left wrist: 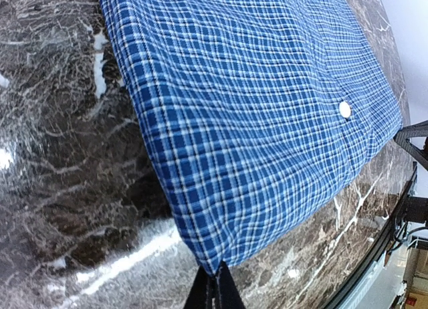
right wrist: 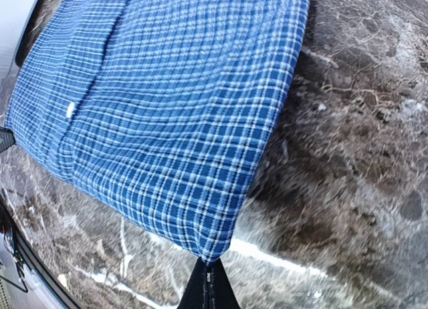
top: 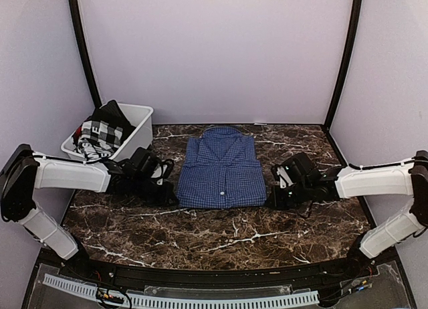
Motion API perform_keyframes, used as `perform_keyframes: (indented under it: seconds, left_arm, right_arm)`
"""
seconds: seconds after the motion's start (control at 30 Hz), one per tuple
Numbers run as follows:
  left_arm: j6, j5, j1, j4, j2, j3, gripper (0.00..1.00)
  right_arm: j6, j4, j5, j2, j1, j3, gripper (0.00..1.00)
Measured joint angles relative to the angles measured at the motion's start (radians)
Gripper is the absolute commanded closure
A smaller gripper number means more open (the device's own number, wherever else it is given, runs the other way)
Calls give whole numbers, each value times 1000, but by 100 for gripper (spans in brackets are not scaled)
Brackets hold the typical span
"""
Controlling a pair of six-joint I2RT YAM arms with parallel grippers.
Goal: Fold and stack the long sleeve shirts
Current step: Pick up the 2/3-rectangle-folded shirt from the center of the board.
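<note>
A blue check long sleeve shirt (top: 222, 165) lies folded flat on the dark marble table (top: 221, 235), collar at the far end, a white button on its front. My left gripper (top: 170, 195) is at the shirt's near left corner. In the left wrist view my left gripper (left wrist: 215, 281) has its fingers closed together on the tip of that corner of the shirt (left wrist: 254, 101). My right gripper (top: 273, 198) is at the near right corner. In the right wrist view my right gripper (right wrist: 208, 272) is likewise closed on the corner of the shirt (right wrist: 174, 108).
A white plastic bin (top: 142, 116) stands at the far left of the table and holds a black-and-white checked garment (top: 100, 132). Pale walls and black frame posts enclose the table. A cable duct (top: 200, 299) runs along the near edge.
</note>
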Motion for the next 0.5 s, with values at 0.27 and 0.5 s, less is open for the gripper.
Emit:
perform_keyframes:
  seconds: [0.27, 0.5]
  left_arm:
    - [-41, -24, -78, -113, -219, -34, 100]
    - [-33, -40, -84, -259, -308, 95, 100]
  right_arm:
    - [37, -122, 56, -184, 106, 4, 100]
    - [31, -234, 128, -243, 122, 201, 100]
